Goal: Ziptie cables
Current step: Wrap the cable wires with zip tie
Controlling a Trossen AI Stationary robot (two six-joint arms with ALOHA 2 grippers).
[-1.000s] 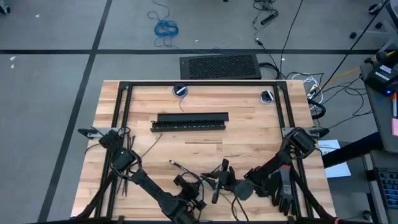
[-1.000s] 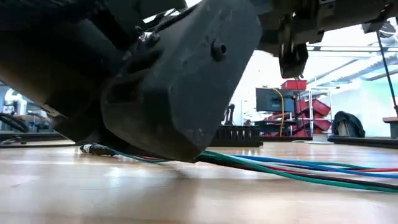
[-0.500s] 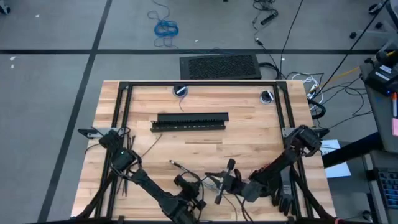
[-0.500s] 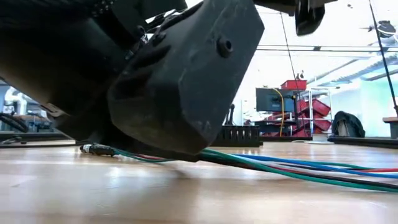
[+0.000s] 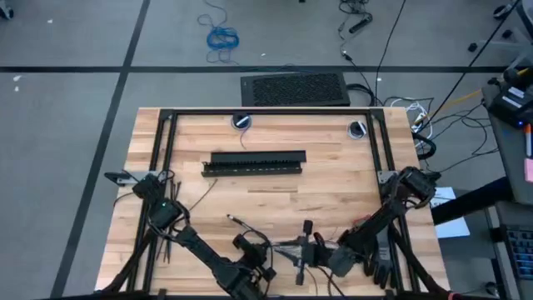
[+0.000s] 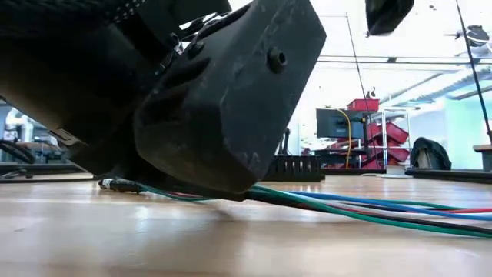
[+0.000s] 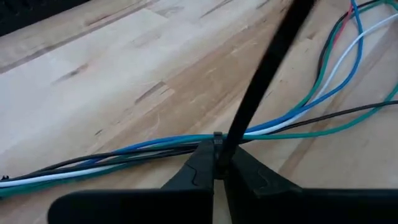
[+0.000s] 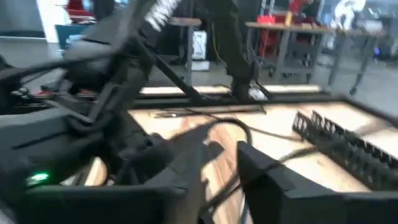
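Left gripper (image 7: 219, 167) low at table's near edge, fingers pinched on ziptie (image 7: 264, 68): thin stiff dark strip slanting up over cables (image 7: 155, 149). Cables: thin blue, green, white, black wires lying on wood table (image 7: 124, 74), splaying out rightward. Right gripper (image 8: 221, 163) raised just beside, fingers parted, empty. Risk: smooth strip slips from pinch; loose wires spread before looping.

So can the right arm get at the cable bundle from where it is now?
Probably yes: the right end effector is open, hanging over the cables beside the left end effector, which pinches a ziptie.
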